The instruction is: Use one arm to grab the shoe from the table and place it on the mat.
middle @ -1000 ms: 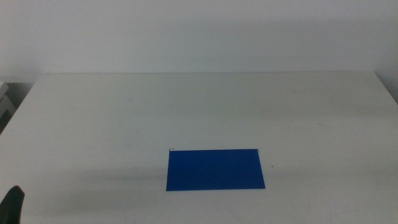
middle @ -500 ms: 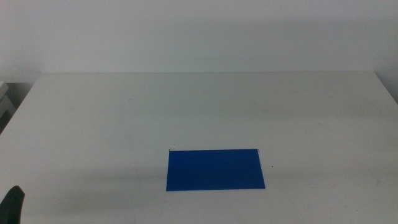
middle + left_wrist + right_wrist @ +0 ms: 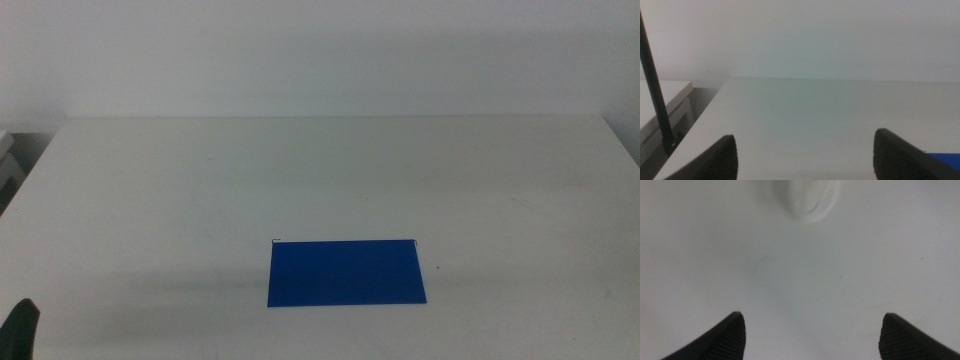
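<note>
Table (image 3: 330,170): white top filling most of the middle view, bare apart from the mat.

Mat (image 3: 346,272): dark-blue flat rectangle on the near half of the table, slightly right of centre, long side across the picture. Nothing rests on it. My left wrist camera catches only one blue corner of it (image 3: 945,159), beside my left pincer's jaw.

Shoe (image 3: 807,200): the middle view shows none. Only the right wrist view has a candidate: a pale, blurred, rounded shape lying on the table beyond my right pincer. I cannot make out straps or sole, so I cannot say for certain it is the shoe.

Left pincer (image 3: 805,157): jaws spread wide, holding nothing, low over the table's left side and looking along the top toward the far wall. In the middle view it is a dark sliver at the bottom-left corner (image 3: 20,330).

Right pincer (image 3: 812,337): jaws spread wide, empty, bare tabletop between them. The middle view does not show it.

Black pole (image 3: 655,95): seen only from the left wrist, slanting past the table's edge, with a pale cabinet (image 3: 662,107) behind it.
</note>
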